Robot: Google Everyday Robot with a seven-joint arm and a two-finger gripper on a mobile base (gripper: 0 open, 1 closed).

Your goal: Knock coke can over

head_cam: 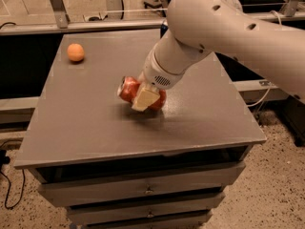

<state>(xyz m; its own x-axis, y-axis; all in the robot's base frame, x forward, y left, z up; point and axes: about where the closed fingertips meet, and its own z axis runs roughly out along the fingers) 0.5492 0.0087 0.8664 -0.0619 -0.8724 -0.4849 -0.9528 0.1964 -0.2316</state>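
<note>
Coke can sits tilted, right by the opening pincer on the down-slanted arm

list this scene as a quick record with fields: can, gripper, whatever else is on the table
coke can: tipped over at an angle, silver top facing left, near the table's middle
gripper: right at the coke can, lying across its near side
arm: reaches in from the upper right
orange: far left corner, well apart from the can
table: grey top with drawers below
task state: can is not upright
</note>
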